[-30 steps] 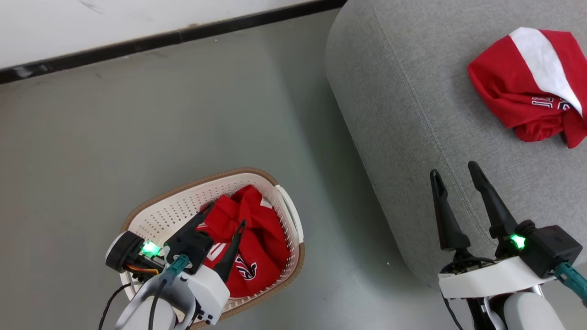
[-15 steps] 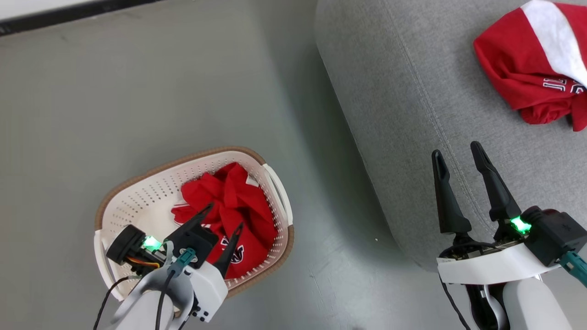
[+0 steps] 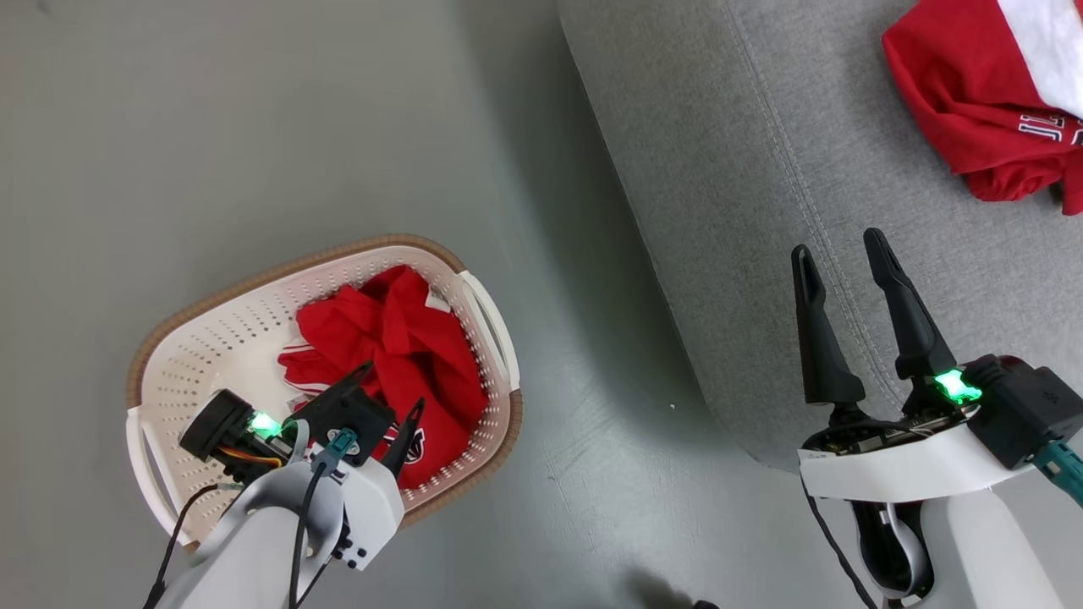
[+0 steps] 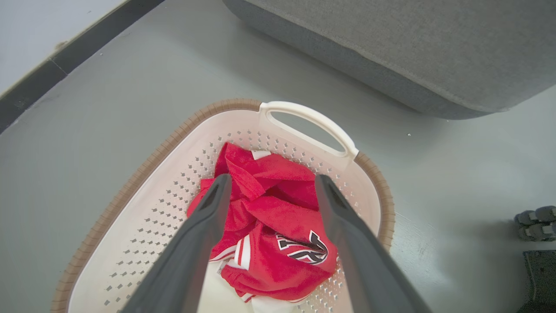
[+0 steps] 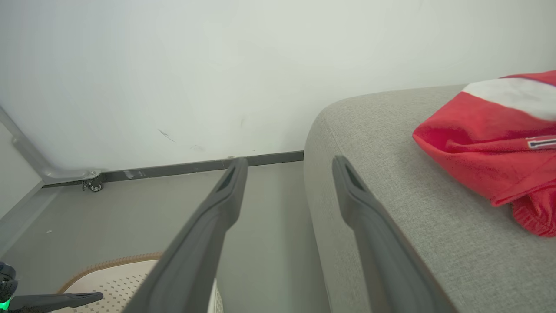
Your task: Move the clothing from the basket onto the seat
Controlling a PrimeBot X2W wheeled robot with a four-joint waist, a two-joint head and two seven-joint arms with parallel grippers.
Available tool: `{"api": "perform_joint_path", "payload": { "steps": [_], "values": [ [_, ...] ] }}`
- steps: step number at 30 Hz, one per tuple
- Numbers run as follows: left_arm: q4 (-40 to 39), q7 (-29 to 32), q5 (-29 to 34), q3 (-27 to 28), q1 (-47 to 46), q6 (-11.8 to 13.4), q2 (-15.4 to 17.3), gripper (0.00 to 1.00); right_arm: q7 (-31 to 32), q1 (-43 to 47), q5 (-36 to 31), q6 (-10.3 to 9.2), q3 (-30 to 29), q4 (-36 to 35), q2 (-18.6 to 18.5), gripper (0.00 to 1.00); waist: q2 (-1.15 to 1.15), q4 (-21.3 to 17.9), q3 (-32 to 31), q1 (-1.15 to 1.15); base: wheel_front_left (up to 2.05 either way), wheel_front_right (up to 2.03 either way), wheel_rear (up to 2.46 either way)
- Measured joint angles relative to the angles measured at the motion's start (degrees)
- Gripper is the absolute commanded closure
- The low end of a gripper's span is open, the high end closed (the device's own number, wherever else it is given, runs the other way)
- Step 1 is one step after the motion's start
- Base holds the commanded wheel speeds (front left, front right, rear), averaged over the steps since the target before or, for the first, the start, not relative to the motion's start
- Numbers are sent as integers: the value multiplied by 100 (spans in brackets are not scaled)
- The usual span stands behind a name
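Clothing [image 4: 278,217] of bright red soft fabric, with white stripes and a black-and-white emblem, lies crumpled between the spread dark fingers of the left gripper [image 4: 273,178]. Its jaws stand wide apart and hold nothing; whether the tips touch the fabric cannot be told. The clothing sits in the oval cream-white perforated plastic basket [image 4: 173,134] with a brown rim, heaped toward the end with the white handle [image 4: 308,126]. In the head view the left gripper [image 3: 393,385] hangs inside the basket [image 3: 254,279], which stands on the grey floor [image 3: 254,127] near the seat. The right gripper [image 3: 836,241], jaws likewise wide and empty, hovers over the edge of the large rounded light grey woven seat [image 3: 761,169]. A second red garment [image 3: 973,110] with a white band lies on the seat, well apart from it.
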Motion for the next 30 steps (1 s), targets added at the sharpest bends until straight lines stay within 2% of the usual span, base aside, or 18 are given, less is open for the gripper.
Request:
{"api": "perform_joint_path", "payload": {
  "steps": [7,30],
  "values": [
    [291,101,149,-136,-146,-66,29,0,-18,-88,38,0,37,33,1,0,0,-104,228,0,0,0,0],
    [958,236,405,-203,-689,-38,222,0,-114,-464,342,0,359,162,12,0,0,-426,864,0,0,0,0]
  ]
}}
